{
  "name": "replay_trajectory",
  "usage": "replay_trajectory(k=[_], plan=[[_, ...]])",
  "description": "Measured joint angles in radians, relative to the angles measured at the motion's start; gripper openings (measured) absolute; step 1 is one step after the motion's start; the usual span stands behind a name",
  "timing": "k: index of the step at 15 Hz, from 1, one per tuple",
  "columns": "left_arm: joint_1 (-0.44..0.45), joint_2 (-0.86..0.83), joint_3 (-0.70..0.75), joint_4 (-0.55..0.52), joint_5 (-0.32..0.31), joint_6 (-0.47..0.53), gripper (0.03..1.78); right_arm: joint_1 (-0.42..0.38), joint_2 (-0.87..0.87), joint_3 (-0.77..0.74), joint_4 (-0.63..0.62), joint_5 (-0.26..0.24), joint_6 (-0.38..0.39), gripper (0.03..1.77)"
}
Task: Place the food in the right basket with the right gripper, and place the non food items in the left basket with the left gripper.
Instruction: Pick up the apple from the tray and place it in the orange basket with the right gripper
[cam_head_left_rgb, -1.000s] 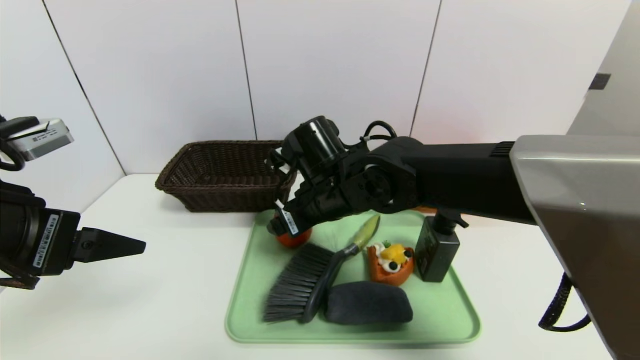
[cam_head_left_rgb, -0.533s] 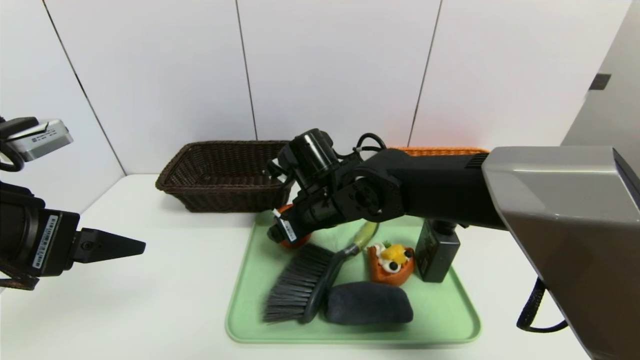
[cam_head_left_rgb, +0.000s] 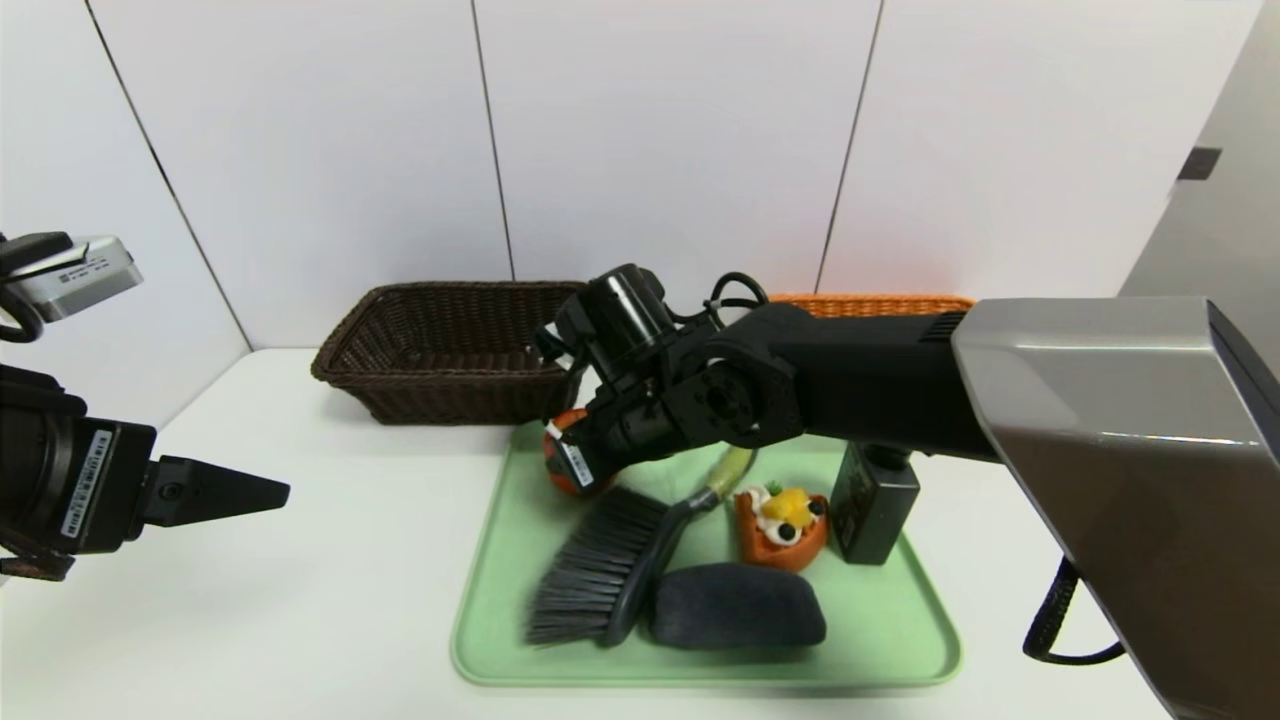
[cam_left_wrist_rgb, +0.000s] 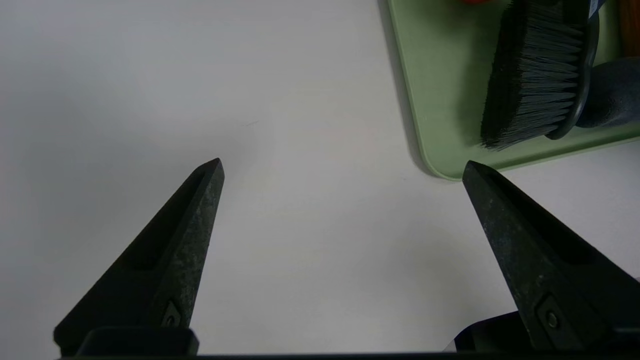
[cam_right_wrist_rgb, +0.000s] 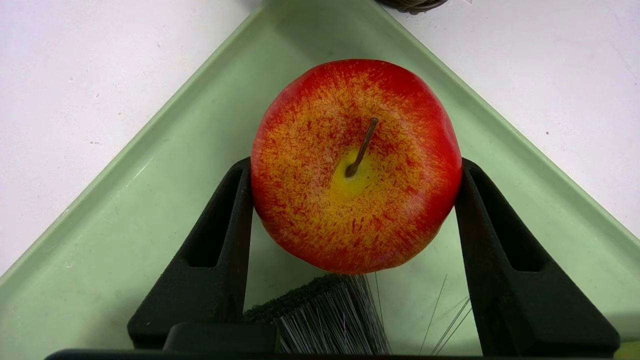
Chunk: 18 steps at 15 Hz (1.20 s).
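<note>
A red-yellow apple (cam_right_wrist_rgb: 355, 165) sits in the far left corner of the green tray (cam_head_left_rgb: 500, 560). My right gripper (cam_right_wrist_rgb: 355, 166) is shut on the apple, one finger pressed against each side; in the head view the right gripper (cam_head_left_rgb: 570, 462) covers most of the apple (cam_head_left_rgb: 556, 472). On the tray also lie the tart slice (cam_head_left_rgb: 782, 525), the bristle brush (cam_head_left_rgb: 600, 570), the dark cloth roll (cam_head_left_rgb: 738, 605) and the black pump bottle (cam_head_left_rgb: 875, 505). My left gripper (cam_head_left_rgb: 270, 492) hovers open over bare table left of the tray, nothing between its fingers (cam_left_wrist_rgb: 200, 220).
The dark brown left basket (cam_head_left_rgb: 450, 350) stands behind the tray at the wall. Only the rim of the orange right basket (cam_head_left_rgb: 880, 302) shows behind my right arm. The brush bristles (cam_right_wrist_rgb: 320, 315) lie just beside the apple.
My right arm has dropped lower and its fingers have closed in onto the apple. The left arm has not moved.
</note>
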Motion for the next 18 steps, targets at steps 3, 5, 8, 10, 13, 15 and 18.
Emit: replay_trajectory(k=[3, 5, 8, 10, 13, 15, 18], plan=[[0.000, -0.004, 0.000, 0.000, 0.000, 0.000, 1.69, 0.000, -0.033, 0.001, 0.010, 0.003, 0.003, 1.16], [0.000, -0.008, -0.001, 0.000, 0.000, 0.000, 1.69, 0.000, -0.077, 0.000, 0.024, 0.002, 0.002, 1.16], [0.000, -0.014, -0.001, 0.000, 0.000, 0.000, 1.69, 0.001, -0.159, 0.000, 0.079, -0.001, 0.002, 1.15], [0.001, -0.020, -0.002, 0.000, 0.000, 0.000, 1.69, 0.000, -0.221, 0.000, 0.108, -0.003, 0.001, 1.15], [0.001, -0.034, -0.002, 0.000, 0.000, -0.004, 1.69, -0.002, -0.320, 0.000, 0.157, -0.032, -0.001, 1.15], [0.001, -0.042, -0.001, 0.000, 0.000, -0.016, 1.69, -0.007, -0.374, 0.000, 0.175, -0.077, -0.001, 1.15], [0.001, -0.048, 0.000, 0.000, 0.000, -0.018, 1.69, -0.048, -0.421, 0.001, 0.177, -0.137, 0.003, 1.15]])
